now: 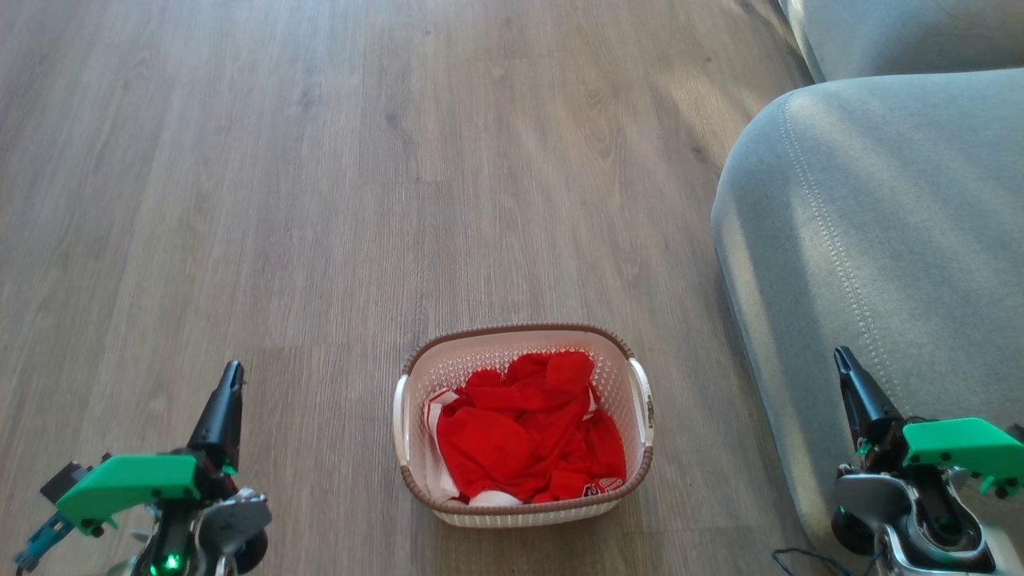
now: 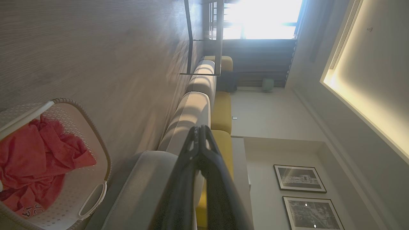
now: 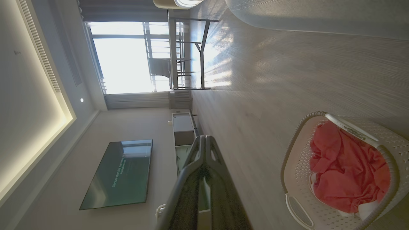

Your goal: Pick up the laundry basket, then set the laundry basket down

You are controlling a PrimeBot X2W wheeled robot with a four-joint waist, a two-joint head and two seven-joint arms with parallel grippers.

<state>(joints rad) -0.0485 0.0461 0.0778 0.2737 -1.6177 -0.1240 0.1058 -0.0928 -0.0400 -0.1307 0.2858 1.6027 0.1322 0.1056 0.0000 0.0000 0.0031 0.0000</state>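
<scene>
- We see the laundry basket (image 1: pixel 518 329) standing upright on the wooden floor (image 1: pixel 320 200), low in the middle of the head view and between our two arms.
- The grey sofa (image 1: pixel 880 240) is near it on our right, with a strip of bare floor between the two.
- The red clothes (image 1: pixel 528 432) lie heaped inside the basket, below its brown rim.
- The basket's left handle (image 1: pixel 399 420) and right handle (image 1: pixel 642 400) are both free, with nothing touching either.
- Our left gripper (image 1: pixel 232 374) hangs at the lower left of the head view, well apart from the basket. Its two dark fingers are pressed together to one point, clenched on nothing. In the left wrist view the fingers likewise meet at the tips, and the basket lies off to the lower left.
- Our right gripper (image 1: pixel 842 360) sits at the lower right, in front of the sofa's side. It is likewise clenched on nothing and well apart from the right handle.
- We judge the task to be at its very start. The basket rests on the floor with no grip on it, so neither the pick-up nor the set-down is done.
- As we read it, everything is left to do: open both grippers, bring one to each handle, close, lift the basket level, then lower it to the floor and let go.
</scene>
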